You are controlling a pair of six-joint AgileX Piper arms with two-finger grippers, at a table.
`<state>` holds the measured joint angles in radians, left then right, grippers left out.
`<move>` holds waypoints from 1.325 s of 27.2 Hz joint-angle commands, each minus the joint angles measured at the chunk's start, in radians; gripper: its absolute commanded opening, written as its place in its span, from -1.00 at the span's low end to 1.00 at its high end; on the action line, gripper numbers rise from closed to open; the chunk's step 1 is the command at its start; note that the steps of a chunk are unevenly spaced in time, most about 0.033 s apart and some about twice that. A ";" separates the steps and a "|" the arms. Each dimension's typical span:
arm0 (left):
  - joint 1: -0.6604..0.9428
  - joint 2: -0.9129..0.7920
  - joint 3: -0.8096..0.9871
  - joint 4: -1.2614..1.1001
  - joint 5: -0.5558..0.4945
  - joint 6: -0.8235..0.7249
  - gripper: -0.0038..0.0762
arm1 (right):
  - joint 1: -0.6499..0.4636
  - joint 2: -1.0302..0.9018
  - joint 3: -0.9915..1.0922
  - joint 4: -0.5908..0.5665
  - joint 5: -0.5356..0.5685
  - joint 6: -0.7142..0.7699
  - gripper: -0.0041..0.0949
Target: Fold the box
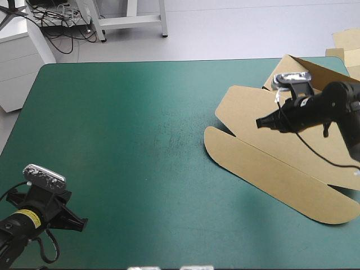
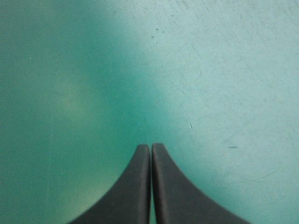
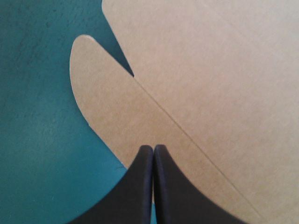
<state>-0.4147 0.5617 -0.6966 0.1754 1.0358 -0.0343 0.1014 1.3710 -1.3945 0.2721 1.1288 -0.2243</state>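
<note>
Nearest me, at the lower left of the high view, my left gripper [image 1: 80,224] hangs well above the bare teal-green cover [image 1: 140,140], well apart from the work. Its wrist view shows the two black fingers [image 2: 135,186] pressed together into one point with nothing between them, and only the cover ahead. Farther out, on the right half of the high view, the box [image 1: 247,109] stands open, its brown lid laid out flat toward me. Its long rounded flap [image 1: 270,169] is on the near side and runs toward the lower right. My right gripper [image 1: 260,122] comes in from the right edge and hangs over the lid. In its wrist view the fingers [image 3: 138,186] meet in a closed arch, empty, with the tip [image 3: 153,148] over that flap [image 3: 107,98], just beside the crease joining it to the main panel [image 3: 210,70]; whether it touches the board I cannot tell. Farthest off, at the upper right, the walls of the box [image 1: 315,70] stand raised, and more board [image 1: 346,42] shows beyond the table corner.
</note>
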 commanded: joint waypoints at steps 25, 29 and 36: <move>-0.005 0.005 0.187 -0.045 -0.170 0.002 -0.93 | 0.026 -0.846 0.906 0.058 -0.308 -0.079 -0.95; -0.005 0.005 0.187 -0.045 -0.170 0.002 -0.93 | 0.026 -0.898 0.906 0.068 -0.310 -0.079 -0.95; -0.005 0.005 0.187 -0.045 -0.170 -0.010 -0.93 | 0.026 -0.908 0.906 0.070 -0.310 -0.083 -0.95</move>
<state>-0.4147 0.5617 -0.4869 0.1306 0.9159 -0.0317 0.1280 0.4578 -0.4663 0.3205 0.8716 -0.2981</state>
